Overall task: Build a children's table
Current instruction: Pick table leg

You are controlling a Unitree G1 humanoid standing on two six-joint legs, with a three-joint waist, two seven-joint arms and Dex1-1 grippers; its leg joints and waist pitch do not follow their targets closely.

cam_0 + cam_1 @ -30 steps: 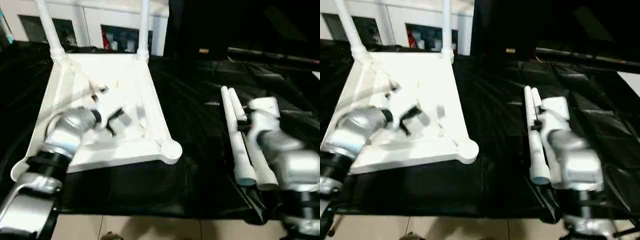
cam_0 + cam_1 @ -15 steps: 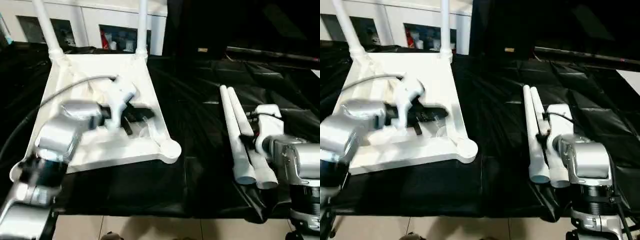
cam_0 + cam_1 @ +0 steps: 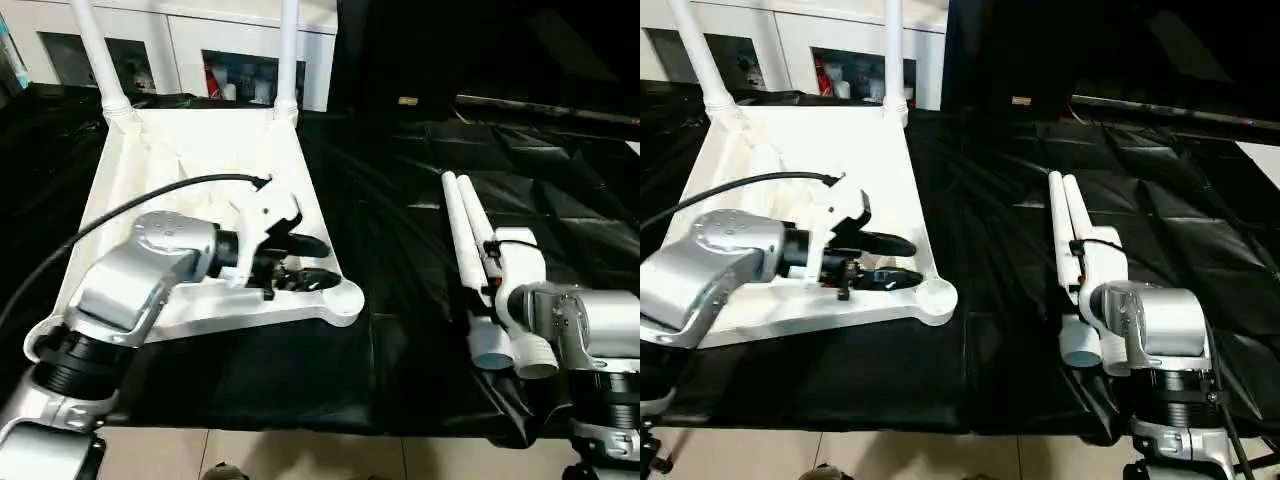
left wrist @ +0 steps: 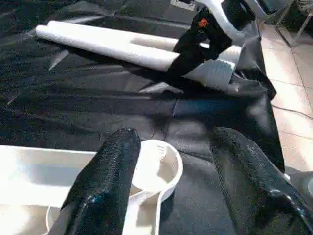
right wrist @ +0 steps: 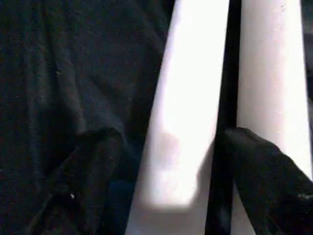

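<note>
On the table: the children's table (image 3: 190,170) lies upside down on the black cloth at the robot's left, two legs already standing up from its far corner sockets.
Loose legs: two white legs (image 3: 478,270) lie side by side on the cloth at the robot's right, long axis running away from the robot, near ends towards the table's front edge.
Left hand (image 3: 300,262): over the upturned top's near right corner, fingers apart and holding nothing, pointing across at the empty corner socket (image 4: 155,169), which sits between its fingertips in the wrist view.
Right hand (image 5: 166,176): right over the loose legs, fingers spread, the inner leg lying between them lengthwise; not clamped on it yet.
Key relation: the right hand is plainly the nearer one to the legs, so my guess is it closes on the inner leg and carries it left to that open socket.
</note>
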